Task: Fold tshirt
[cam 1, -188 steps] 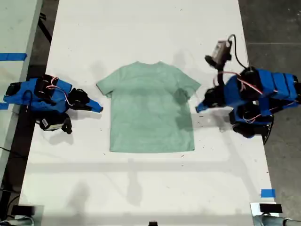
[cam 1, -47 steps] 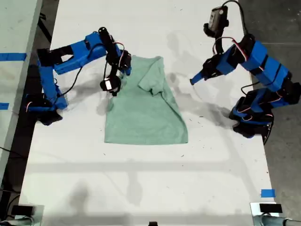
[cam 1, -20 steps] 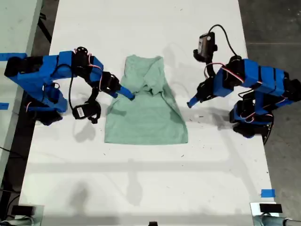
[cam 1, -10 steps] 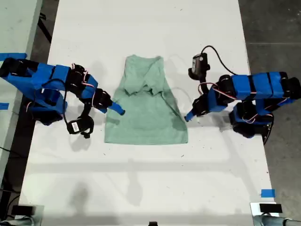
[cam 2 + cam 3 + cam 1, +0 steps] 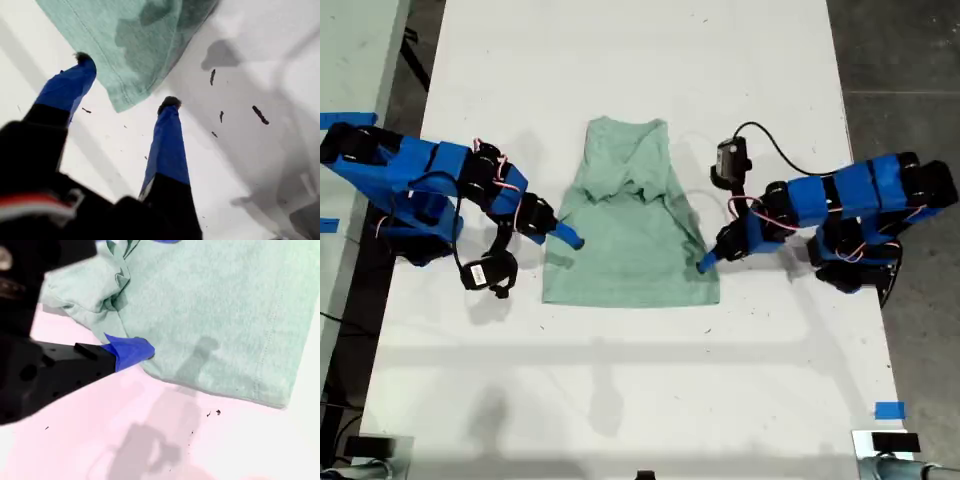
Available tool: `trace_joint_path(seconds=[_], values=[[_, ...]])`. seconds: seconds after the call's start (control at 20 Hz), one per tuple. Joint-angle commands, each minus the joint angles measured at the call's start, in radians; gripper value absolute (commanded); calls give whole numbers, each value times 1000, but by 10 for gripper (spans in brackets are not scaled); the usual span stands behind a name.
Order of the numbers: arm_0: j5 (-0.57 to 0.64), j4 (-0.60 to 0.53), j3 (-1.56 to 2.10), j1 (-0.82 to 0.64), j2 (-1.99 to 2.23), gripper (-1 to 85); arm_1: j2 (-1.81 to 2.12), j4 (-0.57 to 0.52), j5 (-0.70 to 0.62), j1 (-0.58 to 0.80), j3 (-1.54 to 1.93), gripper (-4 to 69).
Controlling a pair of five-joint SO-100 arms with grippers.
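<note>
The pale mint-green tshirt (image 5: 630, 250) lies flat on the white table (image 5: 620, 400), both sleeves folded in over its chest so the top is narrow and bunched. In the exterior view my first gripper (image 5: 705, 263) comes from the right, at the shirt's right edge above the lower corner. In the first wrist view my first gripper (image 5: 126, 81) is open, its blue fingers straddling a hem corner of the tshirt (image 5: 135, 35). My second gripper (image 5: 570, 238) comes from the exterior view's left, at the shirt's left edge. In the second wrist view my second gripper (image 5: 147, 296) is open, one finger (image 5: 130, 352) touching the tshirt (image 5: 215, 305) edge.
Small dark specks (image 5: 260, 115) dot the table near the shirt's corner. A strip of blue tape (image 5: 889, 410) lies at the exterior view's lower right. A second table (image 5: 350, 60) with blue tape (image 5: 345, 120) runs along the exterior view's left edge.
My first gripper has dropped and moved in to the shirt's right edge. My second gripper left the folded sleeve and slid down the shirt's left edge. Both sleeves got folded in earlier.
</note>
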Motion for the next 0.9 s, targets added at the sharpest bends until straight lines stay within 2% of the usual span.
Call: trace_joint_path(seconds=[0.0,0.1,0.2,0.4,0.5,0.6,0.85], values=[[15,-17,-3,-28,49,327,-84,-112,25,-25,-11,289],[21,-17,8,-37,49,327,-201,-146,38,-29,-37,289],[32,-18,17,-43,49,326,-304,-123,52,-31,-98,273],[43,-20,32,-55,49,324,-328,-106,69,-34,-126,171],[48,-23,38,-58,48,324,-328,-103,69,-34,-127,39],[49,-23,43,-58,48,324,-330,-109,63,-34,-133,-15],[54,-23,46,-58,48,323,-374,-57,52,-41,-219,-18]])
